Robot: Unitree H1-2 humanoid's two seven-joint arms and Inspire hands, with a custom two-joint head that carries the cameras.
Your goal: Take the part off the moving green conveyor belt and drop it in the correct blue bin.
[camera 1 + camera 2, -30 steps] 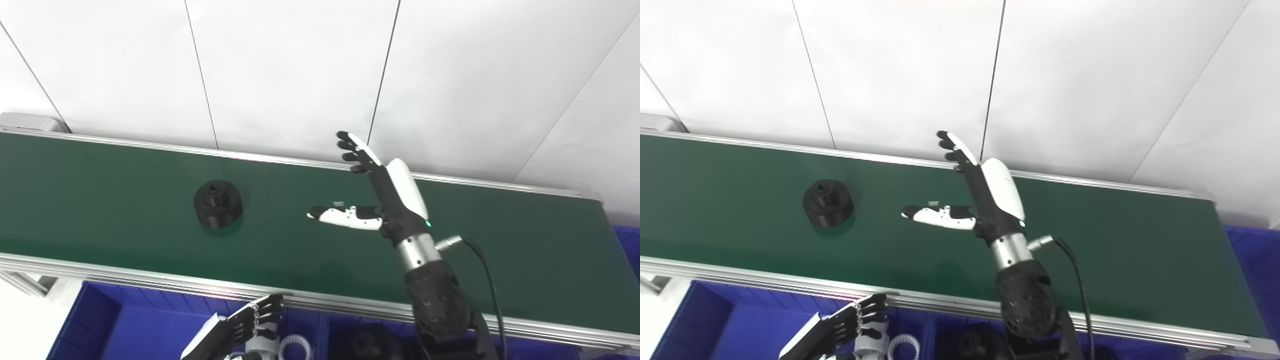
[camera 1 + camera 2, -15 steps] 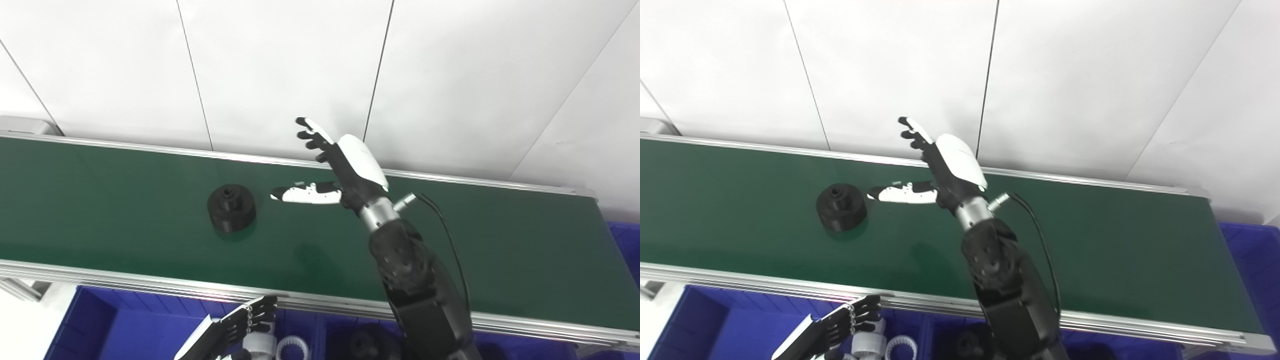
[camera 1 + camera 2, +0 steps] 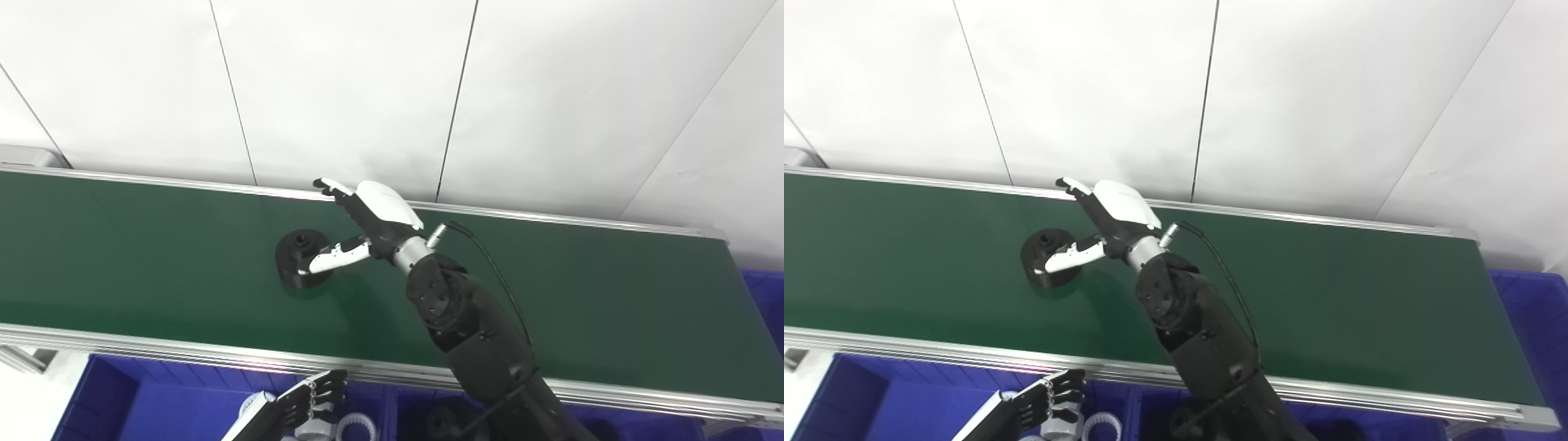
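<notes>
Status: my right hand (image 3: 367, 223) spread wide around black part (image 3: 298, 266) on belt (image 3: 153, 257); grasp, lift, binning: 3 steps pending.

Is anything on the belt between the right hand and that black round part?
Nothing visible. The right hand is open right beside the black part, its thumb reaching across the near side, with only bare green belt around them.

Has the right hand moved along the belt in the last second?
Yes. The right hand has moved left along the belt, and its thumb now overlaps the black part.
</notes>
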